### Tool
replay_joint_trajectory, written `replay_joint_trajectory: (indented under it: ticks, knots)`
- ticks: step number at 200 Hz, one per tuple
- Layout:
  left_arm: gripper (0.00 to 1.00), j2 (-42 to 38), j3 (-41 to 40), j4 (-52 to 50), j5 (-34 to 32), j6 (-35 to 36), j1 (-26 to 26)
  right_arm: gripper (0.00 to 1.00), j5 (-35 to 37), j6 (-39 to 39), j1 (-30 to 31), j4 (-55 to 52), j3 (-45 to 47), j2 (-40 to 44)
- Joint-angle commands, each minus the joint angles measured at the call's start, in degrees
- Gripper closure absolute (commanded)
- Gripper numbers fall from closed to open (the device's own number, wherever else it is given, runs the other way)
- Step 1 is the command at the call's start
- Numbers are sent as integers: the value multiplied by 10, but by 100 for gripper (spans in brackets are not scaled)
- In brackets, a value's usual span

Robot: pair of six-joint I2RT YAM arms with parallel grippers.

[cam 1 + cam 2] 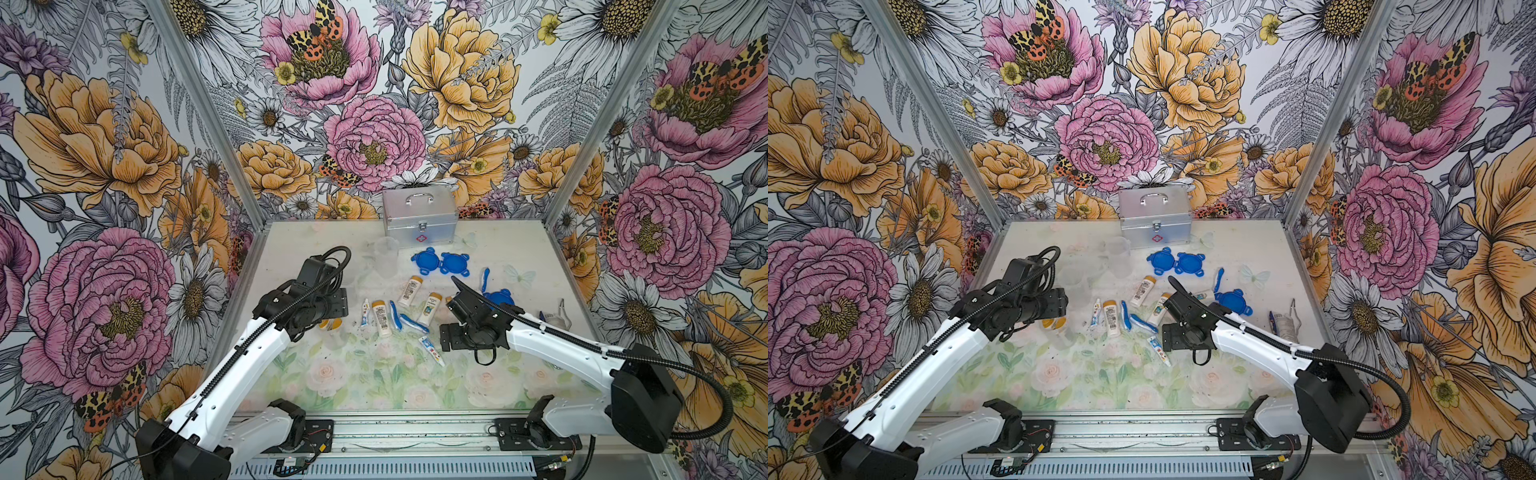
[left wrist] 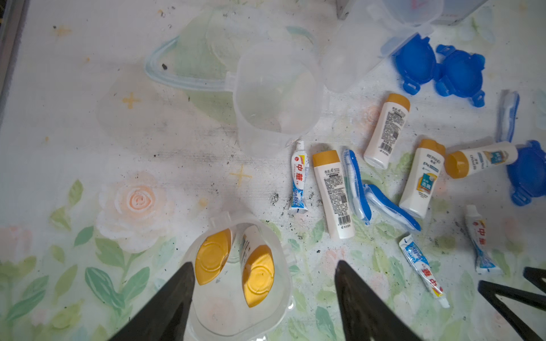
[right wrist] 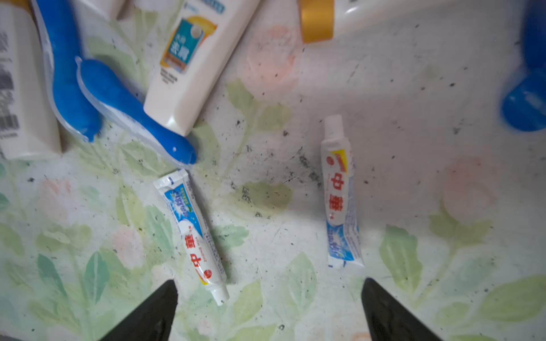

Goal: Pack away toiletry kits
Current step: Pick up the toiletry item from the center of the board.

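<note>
Plainly, the left fingers [image 2: 363, 301] stand apart over the clear cup [image 2: 236, 321] toward the table's [image 2: 88, 147] 9 o'clock, with two bottles [image 2: 212, 257] inside. A careless lift could clip its rim and topple it. The right fingers [image 3: 390, 313], also apart, hover above two tubes [image 3: 192, 236], which may skid if pinched.

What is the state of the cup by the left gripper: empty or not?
Not empty: the cup holds two bottles, orange caps up.
</note>
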State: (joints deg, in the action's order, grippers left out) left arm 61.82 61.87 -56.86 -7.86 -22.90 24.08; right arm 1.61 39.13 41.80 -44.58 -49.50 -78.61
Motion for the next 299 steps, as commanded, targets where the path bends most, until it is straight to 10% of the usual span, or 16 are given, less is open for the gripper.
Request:
replay_joint_trajectory:
  ticks: [1, 56, 220, 299]
  knots:
    - [20, 0, 35, -54, 76, 13, -6, 5, -30, -40, 18, -6, -41, -32]
    - [5, -12, 55, -82, 189, -25, 4, 12, -14, -91, 27, 8, -116, -118]
    - [1, -86, 41, -83, 175, -95, 8, 25, -82, -176, 20, 64, -229, -327]
    - [2, -109, 20, -94, 221, -86, -54, 57, -83, -188, 34, 101, -180, -305]
